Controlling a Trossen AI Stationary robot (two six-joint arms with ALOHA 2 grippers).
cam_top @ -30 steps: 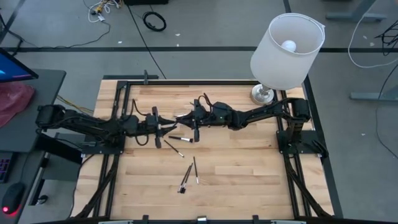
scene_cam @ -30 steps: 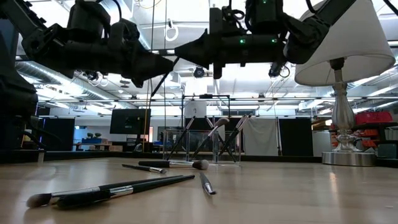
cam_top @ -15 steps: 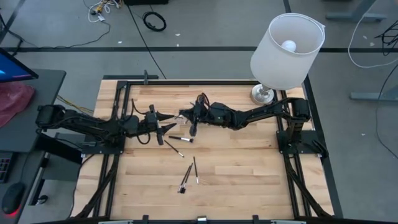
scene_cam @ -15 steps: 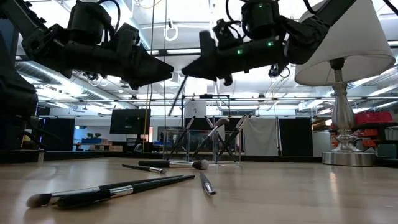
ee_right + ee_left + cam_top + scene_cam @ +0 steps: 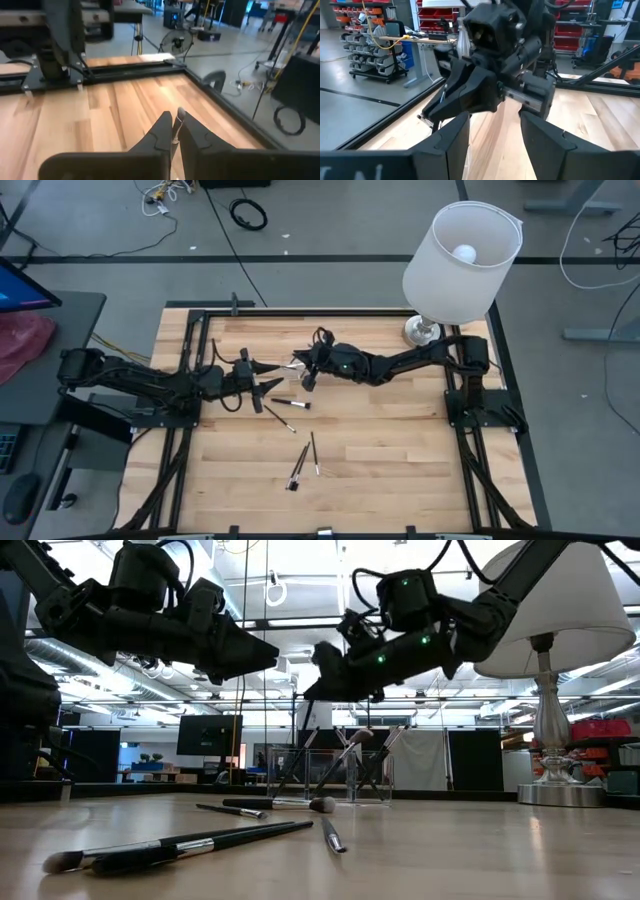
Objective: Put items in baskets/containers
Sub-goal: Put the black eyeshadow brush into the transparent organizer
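Two tools meet near 12 o'clock. Right tool [image 5: 303, 366], pinched on a thin dark-handled makeup brush [image 5: 179, 116], should tip it upright over the clear plastic cup [image 5: 330, 776], apparently just below. Left tool [image 5: 262, 376] waits open, empty, at 9 o'clock.

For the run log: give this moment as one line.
right gripper: shut on brush, above clear cup | left gripper: open, empty, facing it | loose brushes: on table

Left end effector [image 5: 262, 376] spread; right end effector [image 5: 304, 369] pinched closed.
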